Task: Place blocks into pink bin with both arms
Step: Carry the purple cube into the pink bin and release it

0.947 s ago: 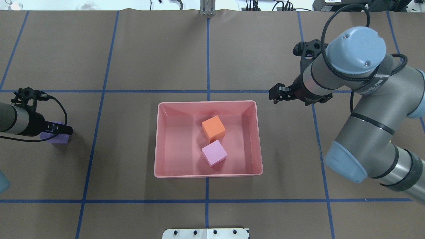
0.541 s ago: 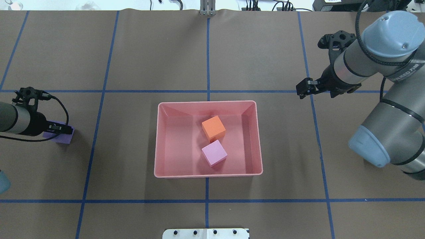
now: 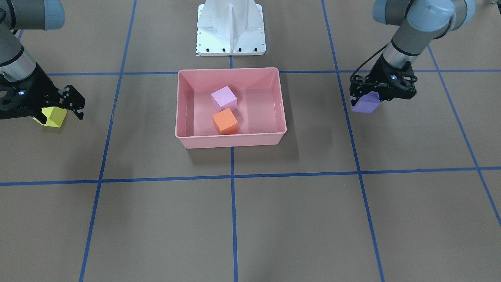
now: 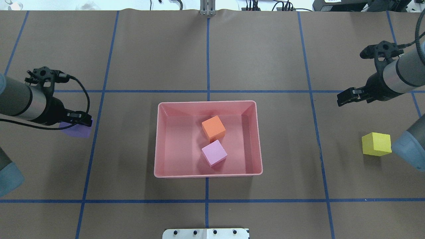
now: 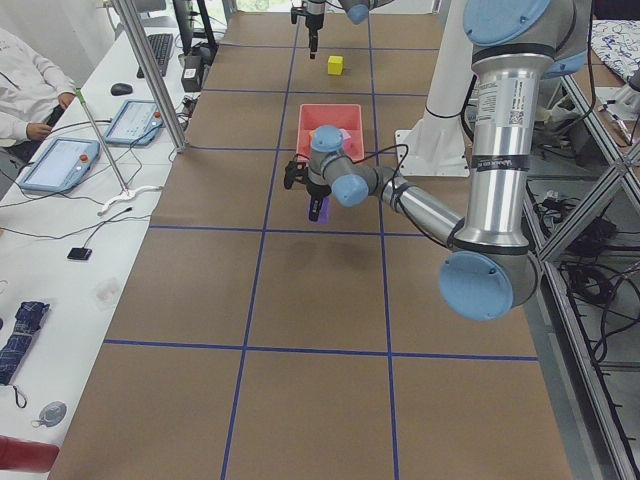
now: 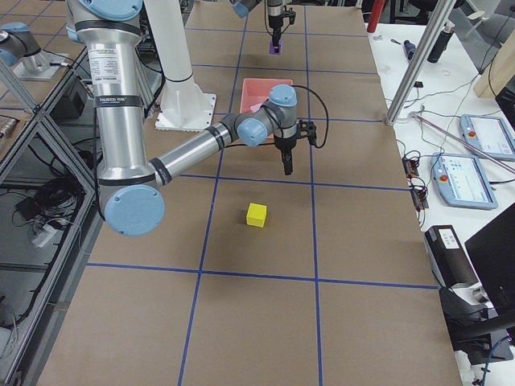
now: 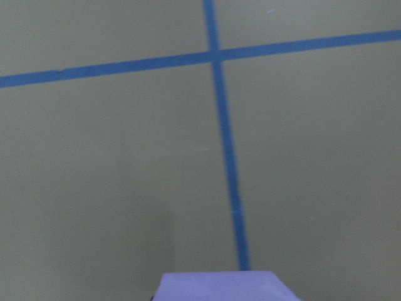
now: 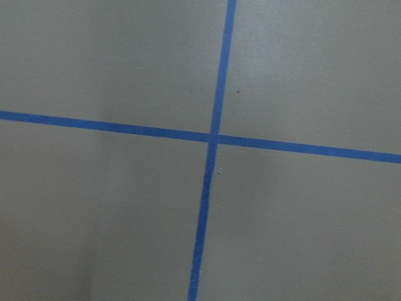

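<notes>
The pink bin [image 4: 206,175] stands mid-table and also shows in the front view [image 3: 231,141]. In it lie the orange block [image 4: 213,127] and the light pink block [image 4: 214,152]. My left gripper [image 4: 80,121] is shut on the purple block [image 4: 78,130], held well above the table left of the bin; the block shows in the front view [image 3: 366,103] and at the bottom of the left wrist view [image 7: 219,285]. The yellow block [image 4: 376,143] sits on the table at the right. My right gripper [image 4: 345,98] is open and empty, beyond the yellow block and apart from it.
The white base plate [image 4: 206,233] is at the table's near edge. Blue tape lines cross the brown table. A side desk with tablets [image 5: 60,160] and a seated person lies beyond the far edge.
My left gripper has moved right toward the bin with the purple block in it. My right arm has swung right, away from the bin, uncovering the yellow block.
</notes>
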